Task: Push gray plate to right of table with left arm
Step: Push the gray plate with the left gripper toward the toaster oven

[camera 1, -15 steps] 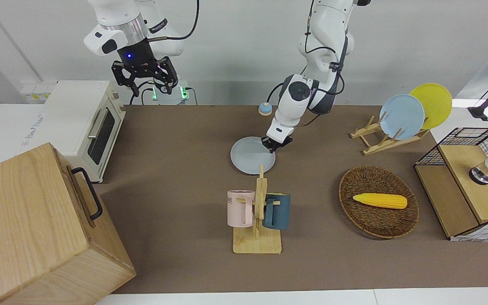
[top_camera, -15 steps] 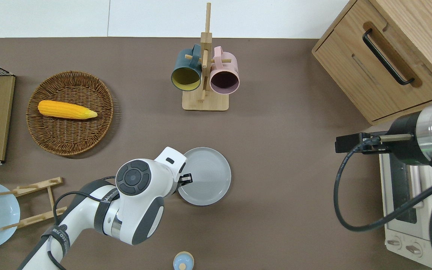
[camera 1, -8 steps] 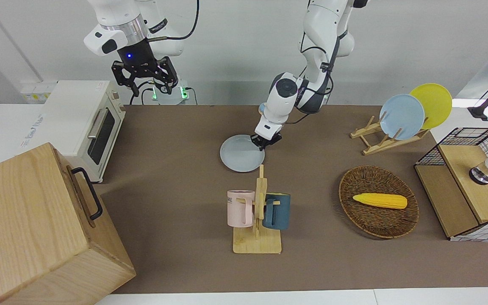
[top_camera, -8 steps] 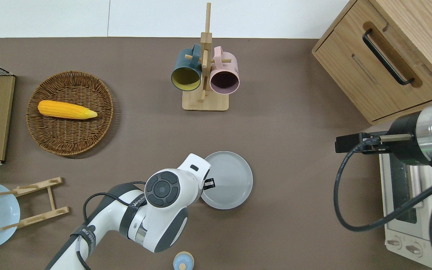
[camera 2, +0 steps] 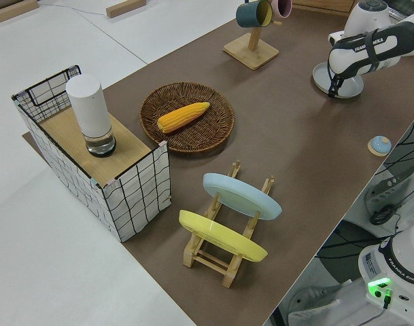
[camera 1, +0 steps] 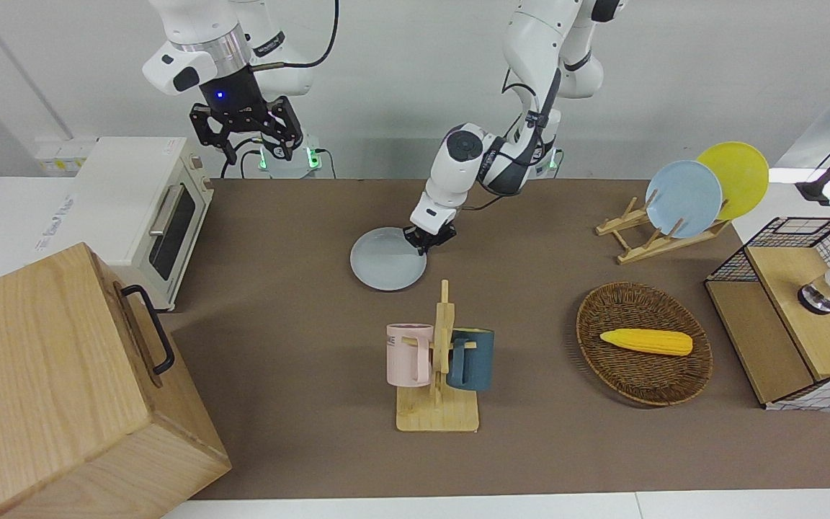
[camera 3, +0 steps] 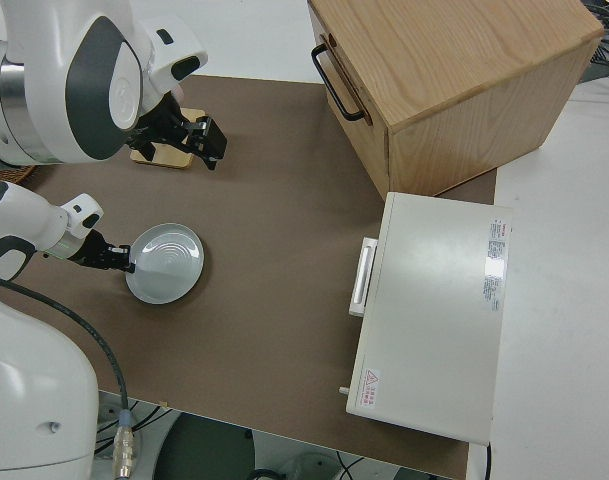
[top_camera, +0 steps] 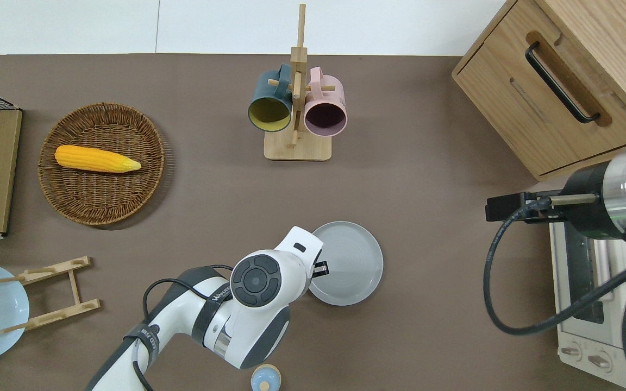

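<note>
One arm at work: the left arm (camera 1: 491,155) is the only one busy; the right arm is parked.
Left gripper: the left gripper (top_camera: 321,267) is down at the gray plate (top_camera: 348,264), touching the rim on the side toward the left arm's end of the table; its fingers are pressed together.
Right gripper: the right gripper (camera 1: 246,130) has its fingers spread and holds nothing.
Plate position: flat on the table (camera 1: 292,238), about mid-length, nearer to the robots than the mug stand (top_camera: 296,108), and well apart from the toaster oven (camera 1: 145,209) at the right arm's end.
Step in hand: judging from the contact at the rim, the push is underway and perhaps half done.
Next move: more sliding toward the right arm's end, the gripper kept low against the rim so it does not ride up over it.
Watch for: the round plate may turn off the contact point and drift sideways; the toaster oven and the wooden cabinet (camera 1: 62,389) bound the open stretch.
</note>
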